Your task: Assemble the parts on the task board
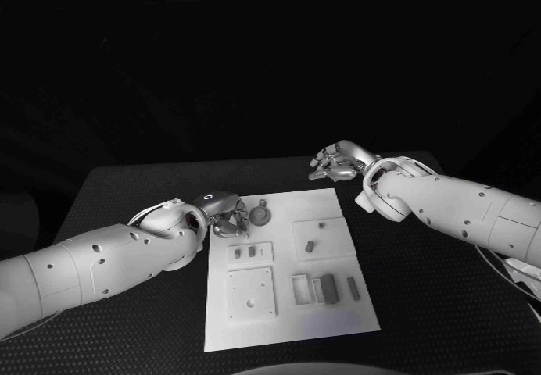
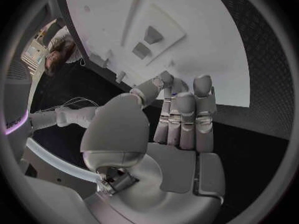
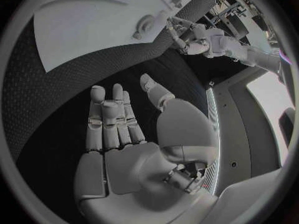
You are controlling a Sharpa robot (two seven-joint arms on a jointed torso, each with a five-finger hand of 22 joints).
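Note:
The white task board (image 1: 284,328) lies in the middle of the black table. A round grey part (image 1: 260,212) sits near its far left corner. Two small pieces (image 1: 242,252) stand in a raised plate, another piece (image 1: 309,245) lies on a square plate, and long bars (image 1: 328,287) lie near the middle right. My left hand (image 1: 226,215) hovers at the board's far left edge, just beside the round part, fingers curled (image 2: 184,117) and likely holding something. My right hand (image 1: 338,162) hangs beyond the board's far right corner, fingers spread (image 3: 115,119) and empty, over bare table.
A larger square plate (image 1: 250,293) with holes sits on the board's near left. Black table (image 1: 439,289) surrounds the board on all sides. My left hand (image 3: 187,35) also appears across the board in the right wrist view.

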